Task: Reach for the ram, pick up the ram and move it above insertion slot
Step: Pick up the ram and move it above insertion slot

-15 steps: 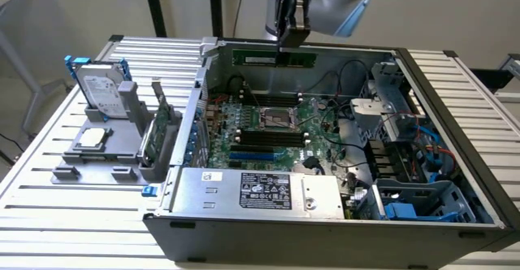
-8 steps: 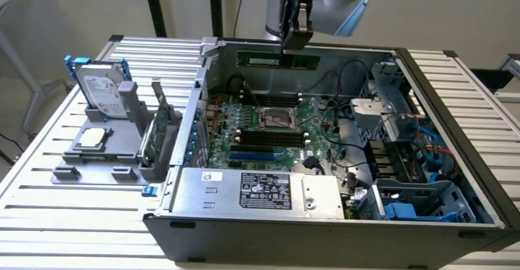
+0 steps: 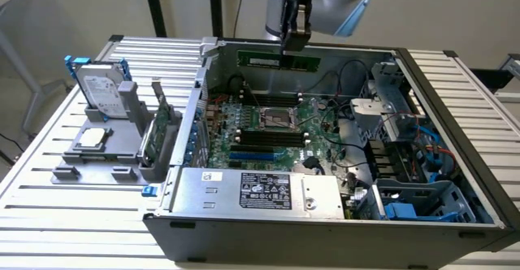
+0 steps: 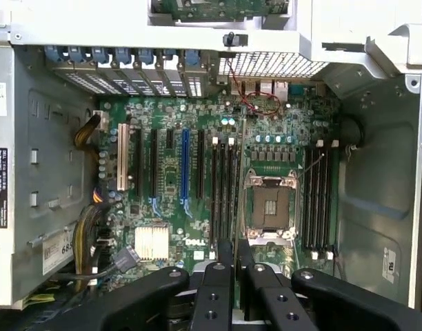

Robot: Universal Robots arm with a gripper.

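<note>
Ram (image 3: 278,59) green, white-labelled, clamped in gripper (image 3: 293,49)

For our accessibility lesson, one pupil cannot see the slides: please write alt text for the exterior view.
A robot arm's dark gripper holds a long, thin green ram stick above the green motherboard inside an open grey computer case. To the exterior view's left, a grey holder carries a silver hard drive and an upright green expansion card.

plain pale wall (image 3: 73,8) behind a slatted metal table (image 3: 49,160).
</note>
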